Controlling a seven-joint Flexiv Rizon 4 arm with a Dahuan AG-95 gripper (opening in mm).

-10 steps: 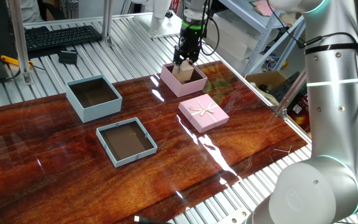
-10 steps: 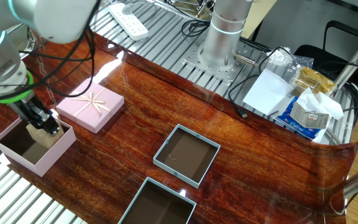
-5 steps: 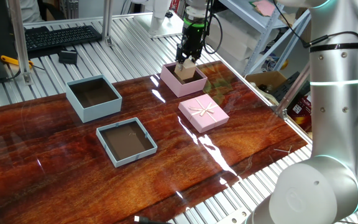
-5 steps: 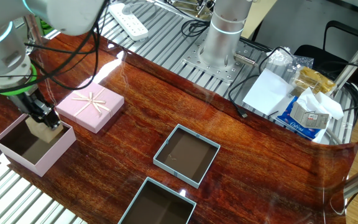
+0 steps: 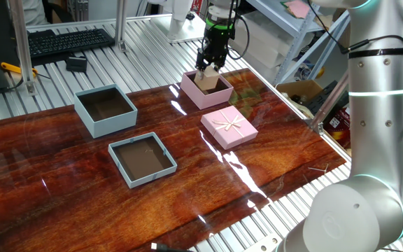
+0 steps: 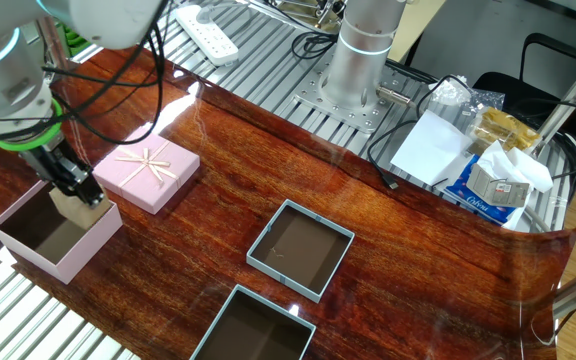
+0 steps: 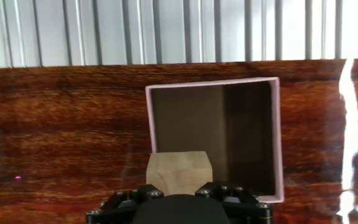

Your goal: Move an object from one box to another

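Your hand is clamped on the small pale tan wooden cube, held just above the square pink tall-walled box below it. Clear the rim fully, then carry it across the desk to the taller pale blue-grey box, far to the side

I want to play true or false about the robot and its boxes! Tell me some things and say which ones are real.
1. The gripper holds the wooden cube above the pink box. True.
2. The pink lid with the bow sits on top of the pink box. False: it lies flat on the table beside the box.
3. The cube is already inside the tall blue-grey box. False: that box holds no cube.
4. There are two blue-grey squares on the table, the tall box and a shallower tray. True.
5. A keyboard lies past the table's far edge. True.
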